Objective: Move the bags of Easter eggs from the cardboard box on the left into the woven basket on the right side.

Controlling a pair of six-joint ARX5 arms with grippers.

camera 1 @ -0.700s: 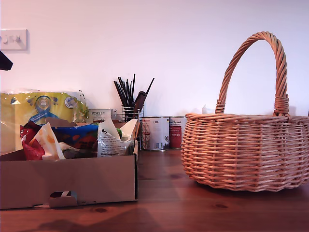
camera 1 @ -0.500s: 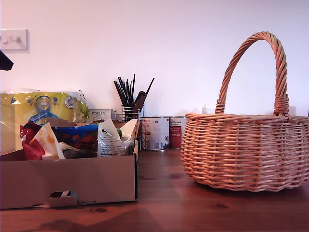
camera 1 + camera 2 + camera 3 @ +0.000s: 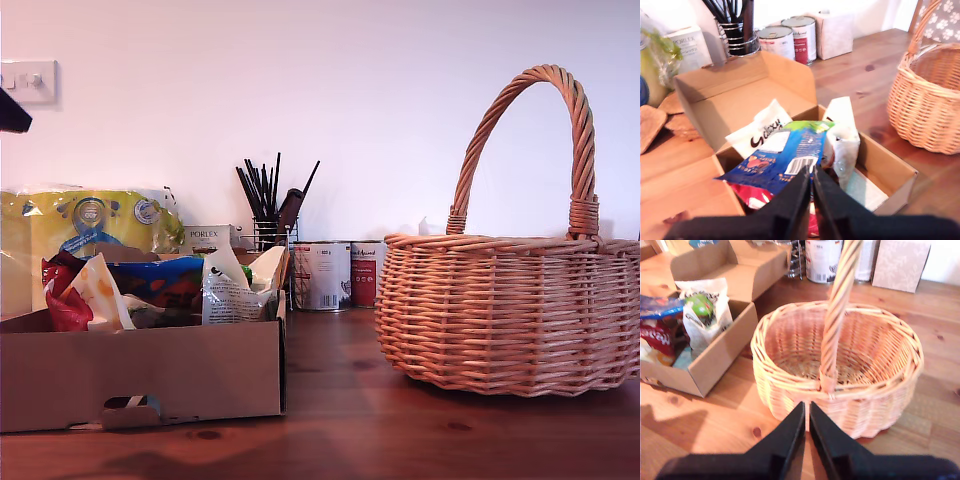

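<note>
The cardboard box (image 3: 140,375) sits at the exterior view's left with several bags of Easter eggs standing in it: a red-and-cream one (image 3: 85,295), a blue one (image 3: 160,280) and a white one (image 3: 232,290). The woven basket (image 3: 510,310) stands at the exterior view's right. My first gripper (image 3: 811,175) hangs shut and holding nothing just above the blue bag (image 3: 785,155), beside the white Galaxy bag (image 3: 760,135) and another white bag (image 3: 842,140). My second gripper (image 3: 806,412) hovers shut, holding nothing, over the basket's near rim (image 3: 790,382); I see no bag inside the basket.
A yellow paper-towel pack (image 3: 90,220), a Porlex carton (image 3: 205,238), a wire utensil holder (image 3: 268,215) and two tins (image 3: 322,275) line the wall behind the box. A dark part of an arm (image 3: 12,112) shows at the exterior view's upper left edge. Bare wooden table (image 3: 330,400) lies between box and basket.
The dark arm part at the exterior view's upper left edge has shifted slightly upward. The bags, box and basket have not moved.
</note>
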